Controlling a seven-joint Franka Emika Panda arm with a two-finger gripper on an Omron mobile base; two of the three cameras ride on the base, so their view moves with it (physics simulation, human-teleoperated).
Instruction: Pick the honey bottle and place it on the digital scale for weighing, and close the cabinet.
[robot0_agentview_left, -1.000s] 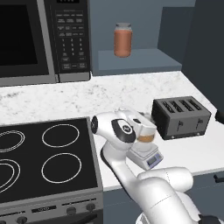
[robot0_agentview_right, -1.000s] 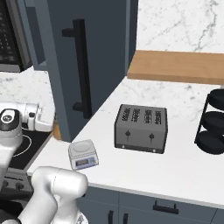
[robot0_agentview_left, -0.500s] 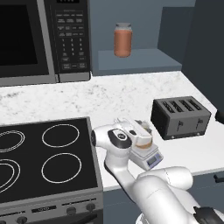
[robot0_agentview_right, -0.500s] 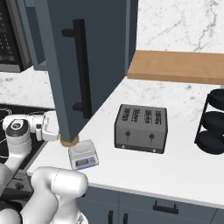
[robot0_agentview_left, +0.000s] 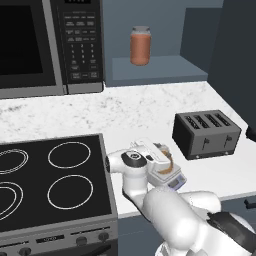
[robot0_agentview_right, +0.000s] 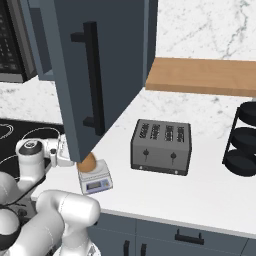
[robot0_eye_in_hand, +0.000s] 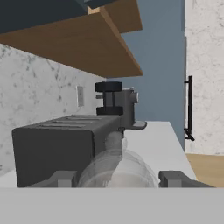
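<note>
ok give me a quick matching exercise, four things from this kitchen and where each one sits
Things:
1. honey bottle
2. reddish jar
3. toaster
4. digital scale

Places:
A. inside the open cabinet, on its shelf
B. on the counter beside the stove
C. on the scale's platform
D. on the counter right of the scale

Pairs: 1-C, 2-A, 3-D, 4-B

honey bottle (robot0_agentview_right: 88, 163) lowered onto digital scale (robot0_agentview_right: 95, 180)

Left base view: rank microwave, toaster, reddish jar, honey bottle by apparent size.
1. microwave
2. toaster
3. reddish jar
4. honey bottle, though it is partly hidden by the arm and nearer the camera, so jar versus bottle is unsure.
</note>
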